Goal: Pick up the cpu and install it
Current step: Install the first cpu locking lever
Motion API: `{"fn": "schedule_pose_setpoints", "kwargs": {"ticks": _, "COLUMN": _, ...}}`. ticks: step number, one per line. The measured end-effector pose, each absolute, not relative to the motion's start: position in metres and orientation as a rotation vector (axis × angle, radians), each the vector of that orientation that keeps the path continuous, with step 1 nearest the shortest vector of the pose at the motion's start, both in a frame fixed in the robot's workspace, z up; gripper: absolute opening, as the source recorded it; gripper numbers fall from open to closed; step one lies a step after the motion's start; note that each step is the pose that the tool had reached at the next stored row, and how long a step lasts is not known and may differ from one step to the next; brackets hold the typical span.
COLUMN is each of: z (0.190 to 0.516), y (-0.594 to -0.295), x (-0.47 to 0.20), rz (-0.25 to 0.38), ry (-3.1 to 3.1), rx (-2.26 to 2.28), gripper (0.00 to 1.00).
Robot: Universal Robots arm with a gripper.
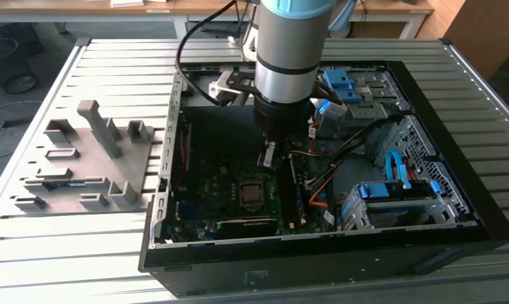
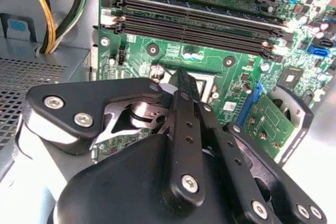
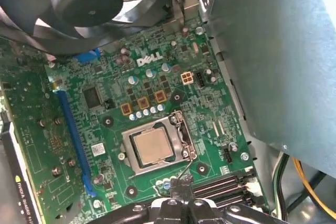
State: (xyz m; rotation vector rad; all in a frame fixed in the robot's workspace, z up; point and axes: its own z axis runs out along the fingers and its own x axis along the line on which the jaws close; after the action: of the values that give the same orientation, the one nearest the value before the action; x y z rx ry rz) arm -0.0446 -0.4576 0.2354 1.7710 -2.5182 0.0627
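The cpu (image 3: 152, 146) is a flat square chip with a silvery top, lying level inside the motherboard socket with the metal frame (image 3: 132, 162) around it. The socket's wire lever (image 3: 189, 149) runs along one side of the frame. My gripper (image 3: 181, 184) hangs just above the board beside the socket, its fingertips close to the lever's hooked end. The fingers (image 2: 183, 94) are pressed together with nothing between them. In the exterior view the gripper (image 1: 269, 158) reaches down into the open computer case, a little behind the socket (image 1: 251, 193).
The black case wall (image 1: 322, 250) rings the green motherboard (image 1: 212, 183). Memory slots (image 2: 199, 22) lie next to the socket, and a fan (image 3: 89, 6) overhangs the board. Blue drive bays (image 1: 390, 193) and cables fill the exterior view's right. A grey parts fixture (image 1: 89, 158) sits on the slatted table.
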Motion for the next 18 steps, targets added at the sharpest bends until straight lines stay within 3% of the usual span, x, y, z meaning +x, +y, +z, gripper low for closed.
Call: {"fn": "schedule_pose_setpoints", "kwargs": {"ticks": 18, "z": 0.21, "y": -0.467, "x": -0.049, "rz": 0.064, "ry": -2.457, "rx": 1.859, "gripper": 0.1}}
